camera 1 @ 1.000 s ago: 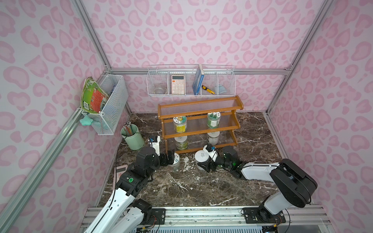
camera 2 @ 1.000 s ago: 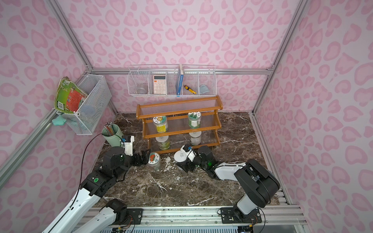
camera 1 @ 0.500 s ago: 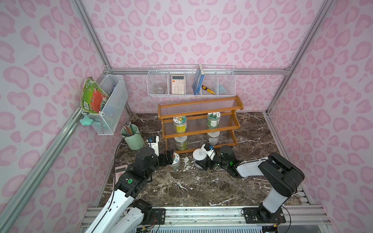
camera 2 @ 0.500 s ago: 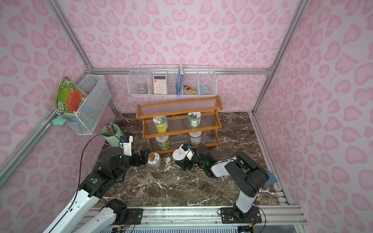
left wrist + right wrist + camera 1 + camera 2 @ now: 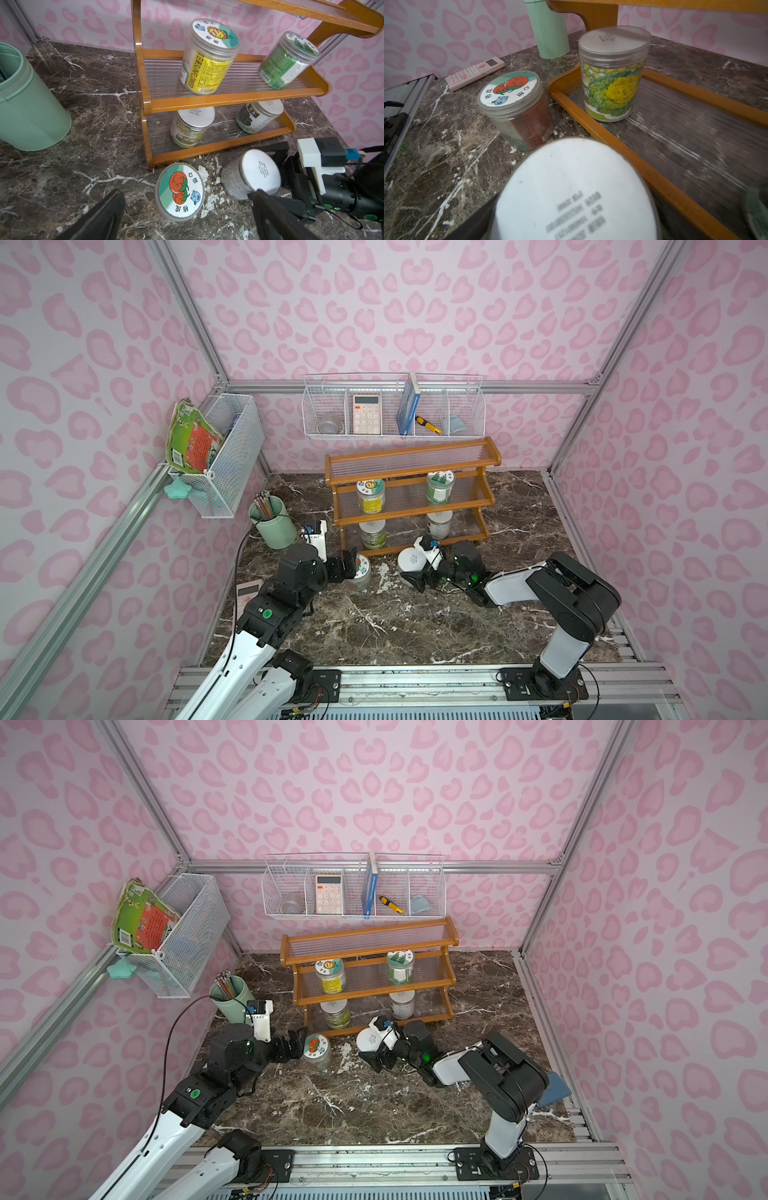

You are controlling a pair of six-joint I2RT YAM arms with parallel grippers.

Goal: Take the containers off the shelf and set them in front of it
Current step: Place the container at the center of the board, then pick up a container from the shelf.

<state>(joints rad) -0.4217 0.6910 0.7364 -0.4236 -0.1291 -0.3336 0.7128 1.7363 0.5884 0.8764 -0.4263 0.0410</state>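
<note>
Marble top (image 5: 415, 626): 2 jars (image 5: 360, 572) (image 5: 409, 560) down, 4 on shelf (image 5: 409, 472); L gripper (image 5: 296, 1045) spread, R gripper (image 5: 376, 1043) spread too.

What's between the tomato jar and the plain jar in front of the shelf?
White flakes scattered on the marble table between tomato jar and plain jar, seen in the left wrist view.

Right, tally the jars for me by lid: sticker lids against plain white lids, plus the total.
Sticker lids: 3 (sunflower jar, green-leaf jar, tomato jar)
Plain white lids: 3 (cabbage jar, dark-label jar, grey jar)
Total: 6
</note>
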